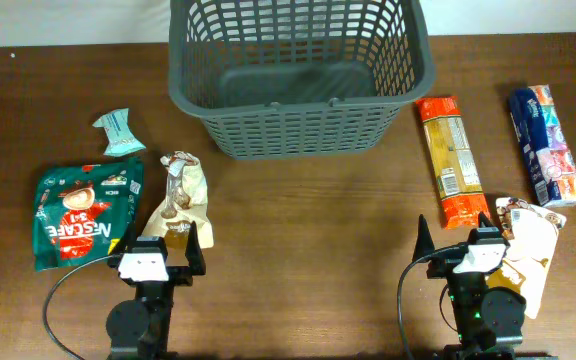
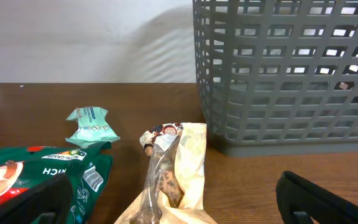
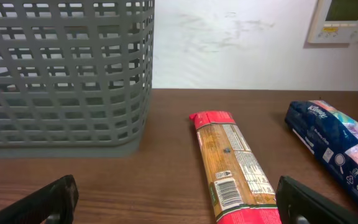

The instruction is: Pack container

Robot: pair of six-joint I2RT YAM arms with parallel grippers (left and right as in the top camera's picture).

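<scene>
1. While both arms are waiting at the near edge of the worktop (image 1: 308, 230), the left jaws are standing wide open and gripping nothing. The near end of a beige snack packet (image 1: 181, 195) (image 2: 173, 174) is lying between them.
2. Over on the other side, the right jaws are also spread wide and holding nothing, with bare wood showing between them in the wrist view.
3. A cream packet (image 1: 528, 245) is lying just beside the right arm, on its outer side.
4. Moving out from the left jaws, a green Nescafé bag (image 1: 83, 212) (image 2: 36, 180) is lying flat just left of the beige packet. A small teal wrapper (image 1: 118, 133) (image 2: 91, 126) is sitting beyond it.
5. Ahead of the right jaws, an orange-red pasta packet (image 1: 450, 160) (image 3: 235, 165) is lying lengthwise. A blue Kleenex pack (image 1: 548, 145) (image 3: 337, 146) is resting further right, apart from it.
6. The container (image 1: 298, 130) (image 2: 278, 74) (image 3: 61, 74) is standing upright at the far middle of the worktop, between the two groups. Every packet is lying outside it.
</scene>
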